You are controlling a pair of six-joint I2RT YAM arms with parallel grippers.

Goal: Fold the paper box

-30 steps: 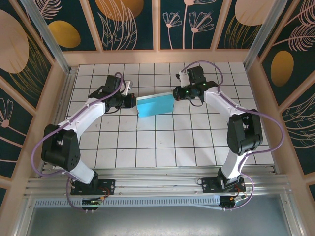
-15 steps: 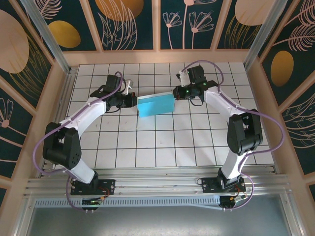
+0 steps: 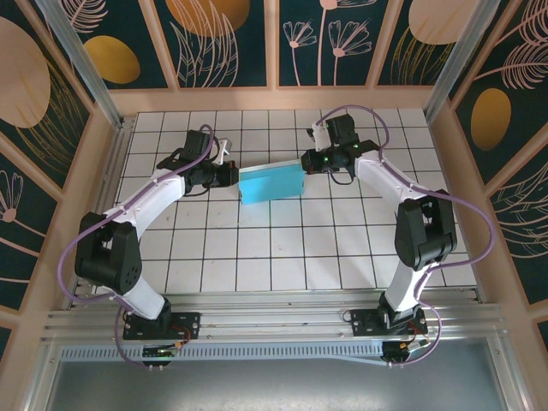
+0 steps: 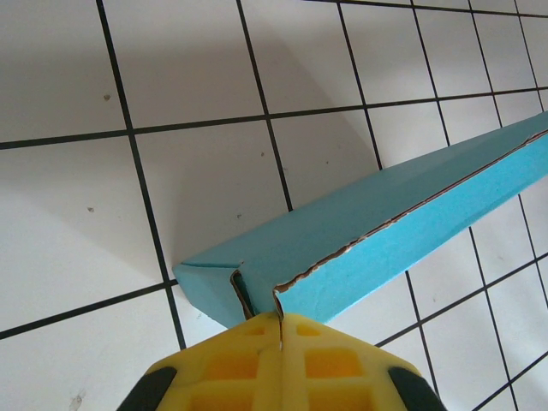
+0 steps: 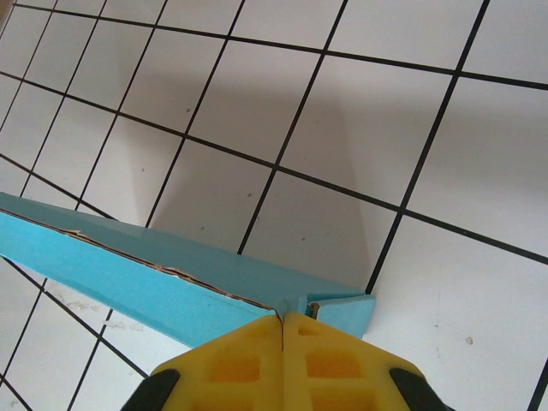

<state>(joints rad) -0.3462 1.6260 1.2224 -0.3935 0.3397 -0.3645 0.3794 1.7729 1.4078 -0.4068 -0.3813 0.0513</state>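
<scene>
This is a robotics lab cell, built for testing rather than any home or shop. A white bench (image 3: 257, 257) ruled in a black grid sits boxed in by a wooden frame (image 3: 274, 98). The frame holds printed panels (image 3: 227, 38), dark teal with gold discs and line-drawn leaves. Two white-and-black arms, left (image 3: 150, 201) and right (image 3: 385, 180), are bolted to aluminium rails (image 3: 282, 330) at the near edge. Purple cables (image 3: 58, 270) loop along the arms, and an aluminium post (image 3: 81, 64) braces a back corner.
</scene>
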